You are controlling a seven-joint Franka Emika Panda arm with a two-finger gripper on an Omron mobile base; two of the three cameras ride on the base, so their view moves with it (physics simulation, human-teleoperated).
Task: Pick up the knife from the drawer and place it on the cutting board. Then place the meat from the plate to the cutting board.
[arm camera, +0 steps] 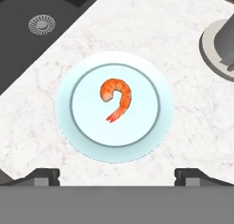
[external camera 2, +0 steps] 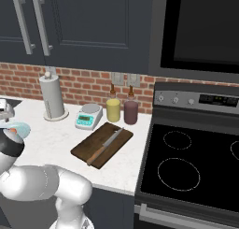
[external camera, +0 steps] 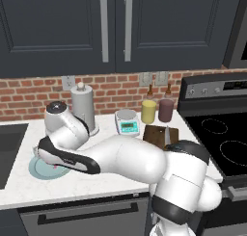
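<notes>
The round light blue-green plate (arm camera: 114, 106) lies on the marble counter, straight below my gripper (arm camera: 117, 175). The meat (arm camera: 116, 98), a small curled orange-red piece, rests at the plate's middle. My fingertips (arm camera: 42, 175) stand wide apart at the bottom of the hand view, open, above the plate with nothing between them. In the left base view the arm reaches left and its hand covers part of the plate (external camera: 41, 171). Further right the knife (external camera 2: 105, 146) lies lengthwise on the dark brown cutting board (external camera 2: 84, 151). The drawer is visible below the counter.
A paper towel holder (external camera 2: 52, 98), a small scale (external camera 2: 89, 116), a yellow cup (external camera 2: 113, 110) and a purple cup (external camera 2: 131, 113) stand along the brick wall. The sink (arm camera: 41, 24) lies left of the plate, the stove (external camera 2: 191, 167) right of the board.
</notes>
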